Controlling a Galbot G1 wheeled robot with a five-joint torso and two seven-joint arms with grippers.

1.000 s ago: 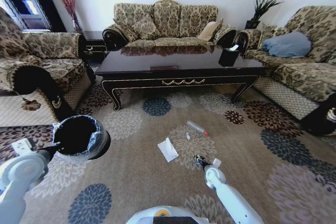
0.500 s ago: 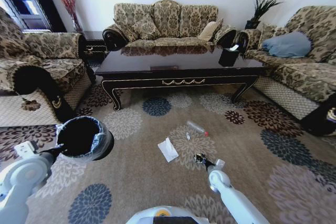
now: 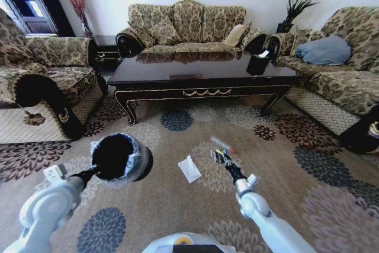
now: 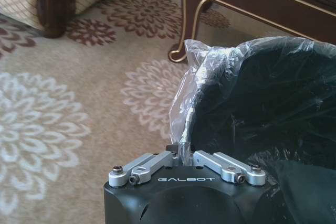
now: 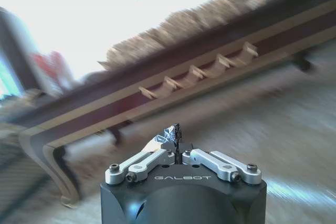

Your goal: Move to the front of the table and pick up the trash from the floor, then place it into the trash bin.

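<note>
My left gripper (image 3: 95, 173) is shut on the rim of the trash bin (image 3: 122, 157), a small black bin lined with a clear bag, and holds it off the carpet, tilted toward me. In the left wrist view the left gripper (image 4: 181, 151) pinches the bag-covered rim of the trash bin (image 4: 262, 114). My right gripper (image 3: 219, 157) is shut on a small dark crumpled scrap (image 5: 172, 131), held above the carpet right of the bin. A white paper piece (image 3: 189, 169) and a clear bottle (image 3: 222, 144) with a red cap lie on the floor. The table (image 3: 201, 70) stands beyond them.
Patterned sofas stand left (image 3: 41, 81), behind (image 3: 186, 28) and right (image 3: 343, 69) of the table. A curved table leg (image 4: 187, 24) rises near the bin. A flowered carpet (image 3: 296, 170) covers the floor, with open room to the right of the trash.
My left arm has carried the bin to the right, toward the middle. My right gripper has moved forward and up with the scrap, to just beside the bottle.
</note>
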